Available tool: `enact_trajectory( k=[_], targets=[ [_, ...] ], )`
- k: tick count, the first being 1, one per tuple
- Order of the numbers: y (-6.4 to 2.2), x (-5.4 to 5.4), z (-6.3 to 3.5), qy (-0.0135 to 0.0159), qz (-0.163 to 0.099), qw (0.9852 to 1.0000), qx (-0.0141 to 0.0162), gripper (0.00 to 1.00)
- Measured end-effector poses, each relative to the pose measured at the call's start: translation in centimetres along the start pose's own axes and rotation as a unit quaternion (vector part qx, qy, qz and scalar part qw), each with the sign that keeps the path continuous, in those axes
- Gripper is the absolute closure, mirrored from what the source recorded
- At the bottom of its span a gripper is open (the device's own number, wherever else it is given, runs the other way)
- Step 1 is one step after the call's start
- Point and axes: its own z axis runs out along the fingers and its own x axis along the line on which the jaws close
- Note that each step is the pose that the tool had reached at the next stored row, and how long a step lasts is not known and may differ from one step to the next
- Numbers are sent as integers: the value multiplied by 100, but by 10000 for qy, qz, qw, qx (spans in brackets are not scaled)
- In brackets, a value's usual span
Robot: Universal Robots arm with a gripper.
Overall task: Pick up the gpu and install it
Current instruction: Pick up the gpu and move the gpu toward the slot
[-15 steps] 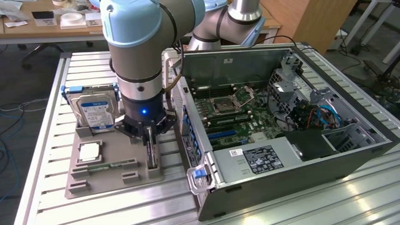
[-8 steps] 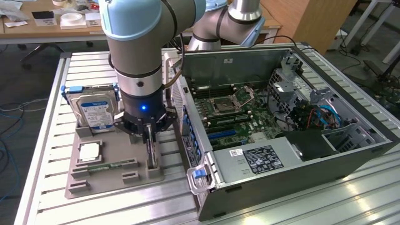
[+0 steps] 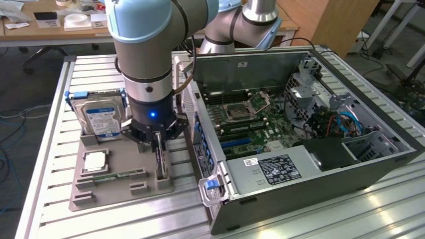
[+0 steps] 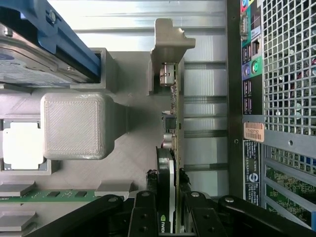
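Note:
The gpu (image 3: 160,167) stands on its edge in a slot of the grey holder tray (image 3: 119,191), next to the open computer case (image 3: 371,164). In the wrist view I look along its thin edge (image 4: 173,123), with the pale metal bracket (image 4: 170,44) at the far end. My gripper (image 3: 157,144) has come down over the card's near end. Its black fingers (image 4: 149,190) press against both faces, so the gripper (image 4: 168,177) is shut on the gpu. The card still sits in its slot.
On the same tray are a silver hard drive (image 3: 99,117), a processor chip (image 3: 95,160) and a green memory stick (image 3: 113,175). The case's rear panel (image 4: 286,74) rises close beside the card. Inside lies the motherboard (image 3: 246,119). All rests on a slatted metal table (image 3: 86,69).

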Motion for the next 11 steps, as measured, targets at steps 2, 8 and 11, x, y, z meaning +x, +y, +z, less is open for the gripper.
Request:
enact_trajectory(
  k=[2,8,11],
  targets=[
    [0,0,0,0,0,10000,0,73],
    [2,0,-40,0,0,10000,0,73],
    [3,-1,-74,0,0,10000,0,73]
  ],
)
